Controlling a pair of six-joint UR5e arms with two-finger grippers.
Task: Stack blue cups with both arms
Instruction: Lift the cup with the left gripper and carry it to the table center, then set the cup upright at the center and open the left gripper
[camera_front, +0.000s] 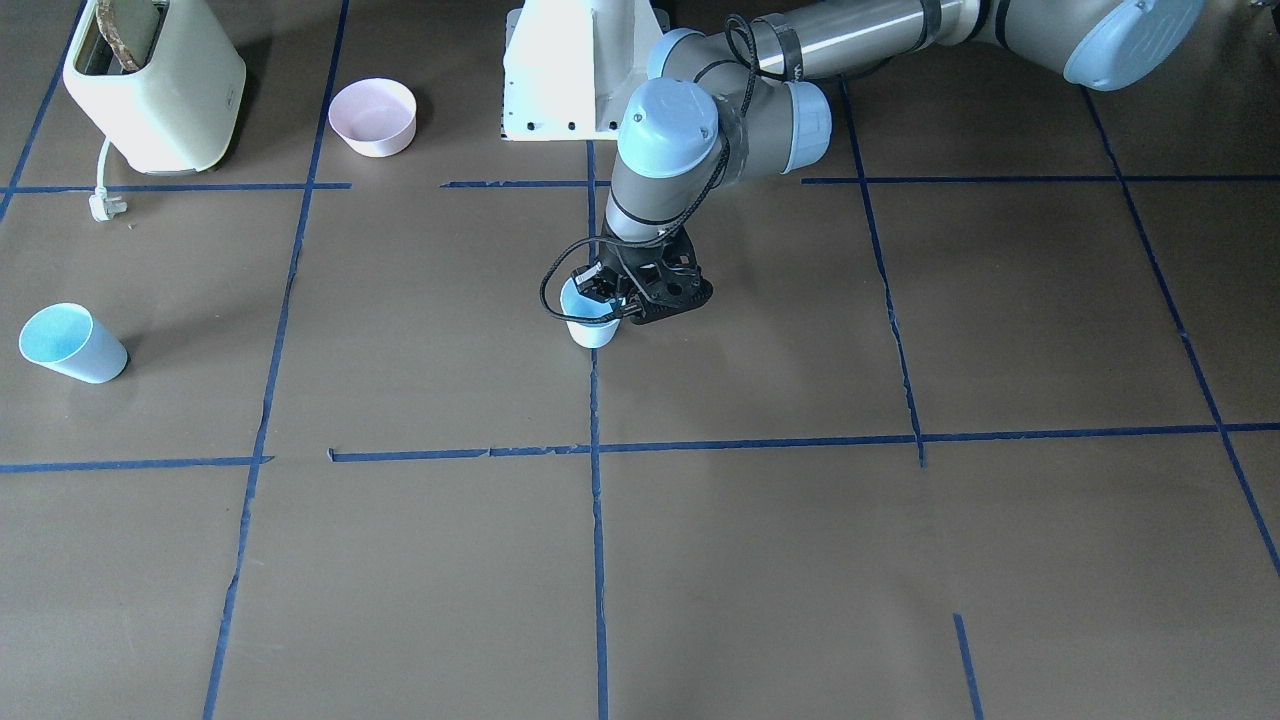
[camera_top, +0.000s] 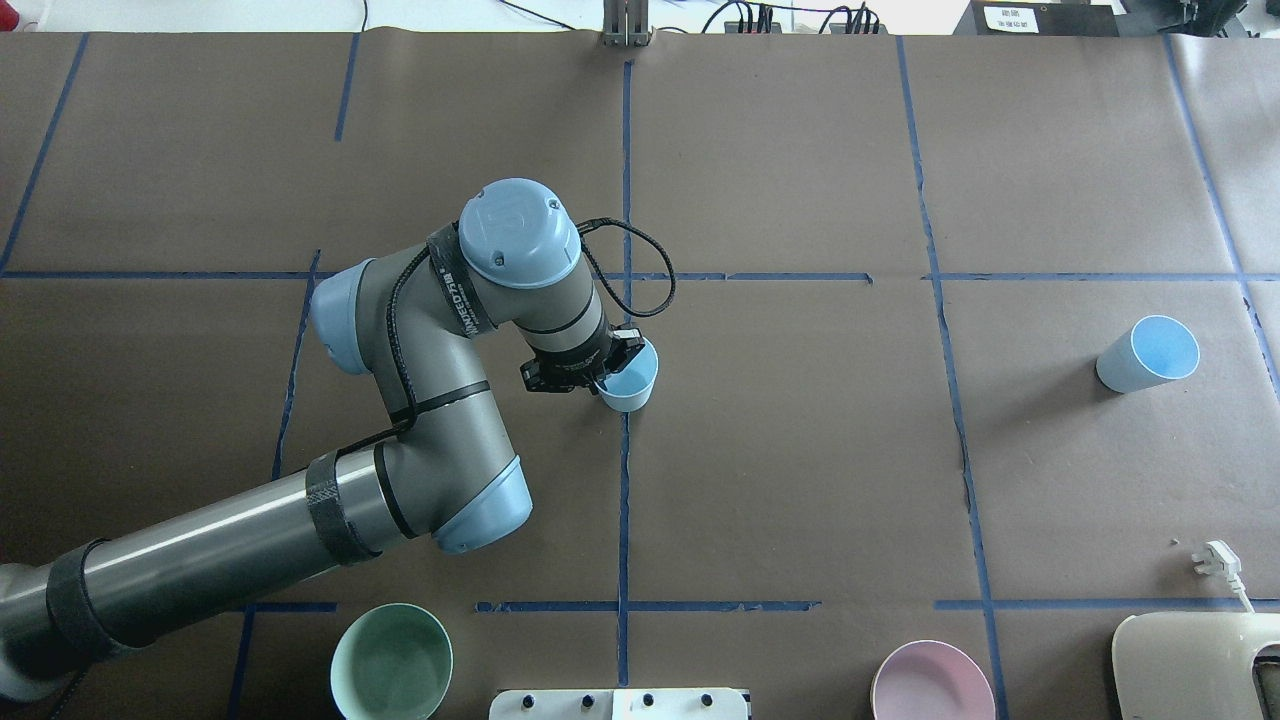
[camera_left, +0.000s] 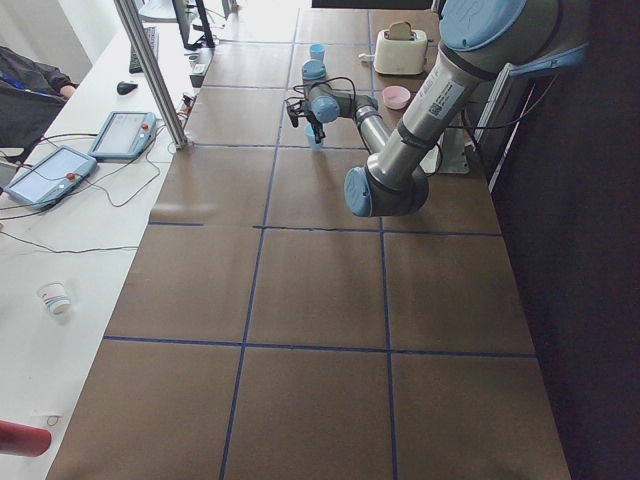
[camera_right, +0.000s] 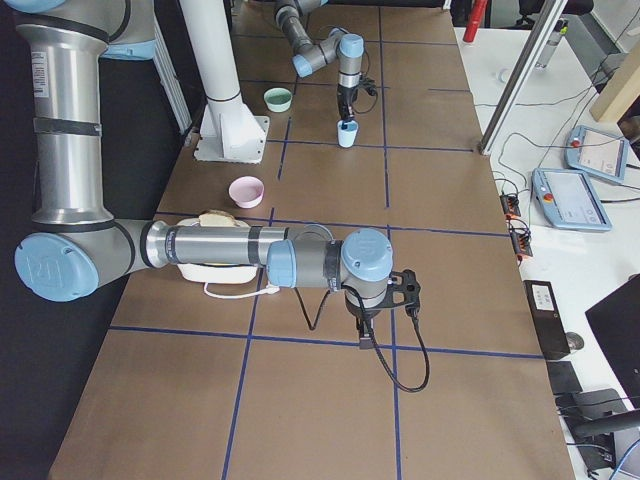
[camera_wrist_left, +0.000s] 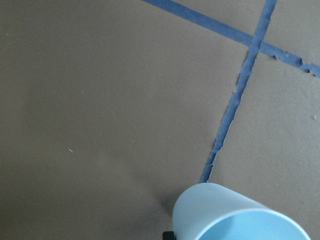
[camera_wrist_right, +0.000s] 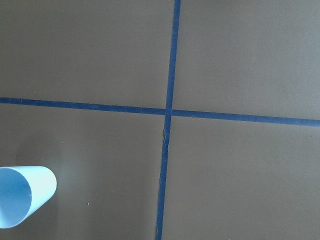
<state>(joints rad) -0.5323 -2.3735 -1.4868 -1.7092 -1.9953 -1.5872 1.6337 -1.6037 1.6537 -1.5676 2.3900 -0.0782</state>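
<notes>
We cannot tell the left grip, and the right grips nothing: left gripper (camera_front: 604, 302) at the upright cup's (camera_front: 592, 332) rim, tipped cup (camera_top: 1147, 355) far right, nearer the right gripper (camera_right: 408, 292).

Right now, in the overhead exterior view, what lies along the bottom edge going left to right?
In order: wide mint-green bowl → white square pedestal → wide pale-pink bowl → cream plastic toaster.
</notes>
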